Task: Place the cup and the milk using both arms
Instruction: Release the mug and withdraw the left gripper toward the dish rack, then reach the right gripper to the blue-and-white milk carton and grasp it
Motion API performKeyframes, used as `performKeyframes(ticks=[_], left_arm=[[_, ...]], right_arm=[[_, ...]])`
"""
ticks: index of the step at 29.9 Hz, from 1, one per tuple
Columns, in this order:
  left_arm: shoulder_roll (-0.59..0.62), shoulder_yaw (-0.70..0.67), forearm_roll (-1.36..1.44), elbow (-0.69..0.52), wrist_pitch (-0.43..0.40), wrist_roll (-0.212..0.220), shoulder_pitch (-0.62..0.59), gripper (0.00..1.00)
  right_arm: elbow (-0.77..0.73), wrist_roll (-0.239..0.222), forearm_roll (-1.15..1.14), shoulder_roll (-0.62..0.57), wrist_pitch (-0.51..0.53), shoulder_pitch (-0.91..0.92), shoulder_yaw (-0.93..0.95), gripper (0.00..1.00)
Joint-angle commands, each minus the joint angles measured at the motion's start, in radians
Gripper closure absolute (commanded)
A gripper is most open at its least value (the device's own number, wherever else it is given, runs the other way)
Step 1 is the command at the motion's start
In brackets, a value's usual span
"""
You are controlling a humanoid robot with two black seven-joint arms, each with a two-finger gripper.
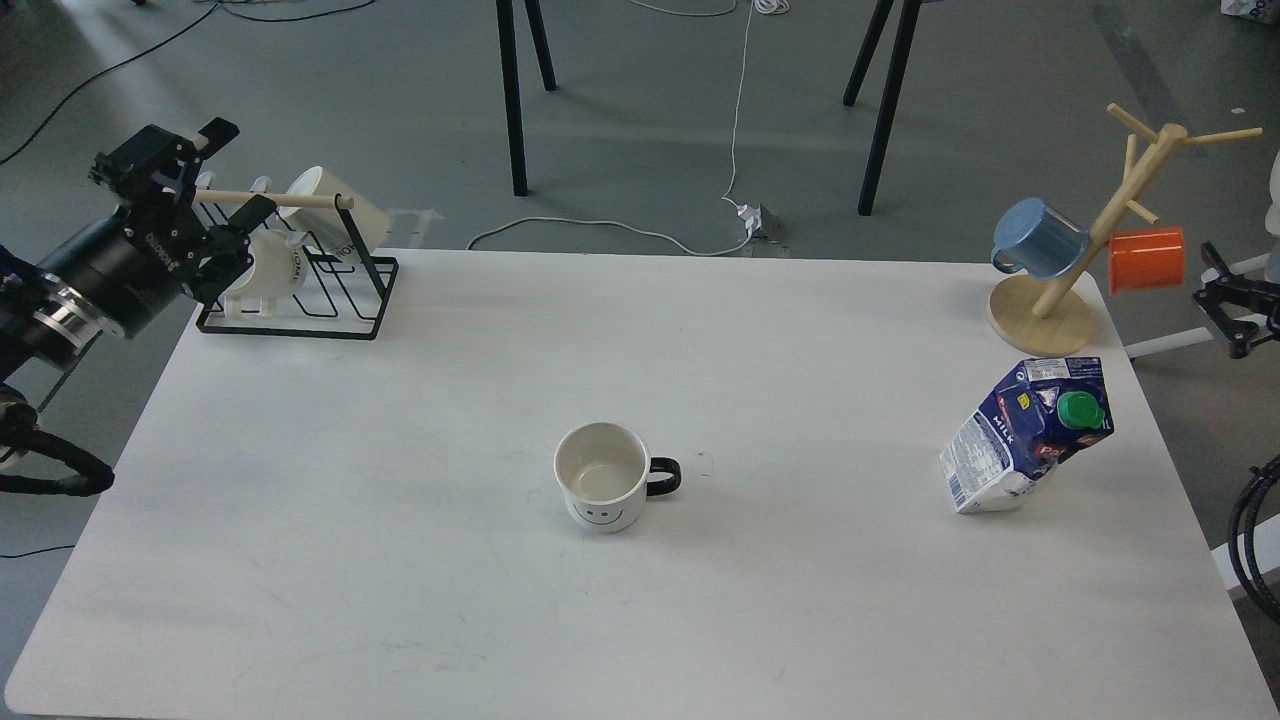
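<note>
A white cup (600,487) with a smiley face and a black handle stands upright in the middle of the table, handle to the right. A blue and white milk carton (1020,440) with a green cap stands tilted at the right side of the table. My left gripper (238,225) is pulled back at the far left, in front of the wire rack, far from the cup and holding nothing; its fingers are spread wide open. My right gripper (1213,293) shows at the right edge, beyond the table, with its fingers spread and empty.
A black wire rack (330,290) with white cups stands at the table's back left corner. A wooden mug tree (1045,315) with a blue mug (1040,237) and an orange mug (1147,259) stands at the back right, behind the carton.
</note>
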Motion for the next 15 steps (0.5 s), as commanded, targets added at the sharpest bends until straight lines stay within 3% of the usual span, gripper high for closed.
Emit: performKeyframes(ticks=[1,10,15], left_arm=[[-0.002,0.000,-0.022,0.000,0.000,0.000,0.025,0.08],[-0.008,0.002,-0.021,0.003,0.000,0.000,0.053,0.06],[-0.011,0.009,-0.018,0.010,0.000,0.000,0.057,0.06]], right_arm=[[0.009,-0.008,0.127,-0.032,0.000,-0.074,0.011,0.01],[0.108,-0.159,0.468,-0.081,0.000,-0.413,0.011,0.01],[0.239,-0.179,0.472,-0.043,0.000,-0.569,-0.002,0.01]])
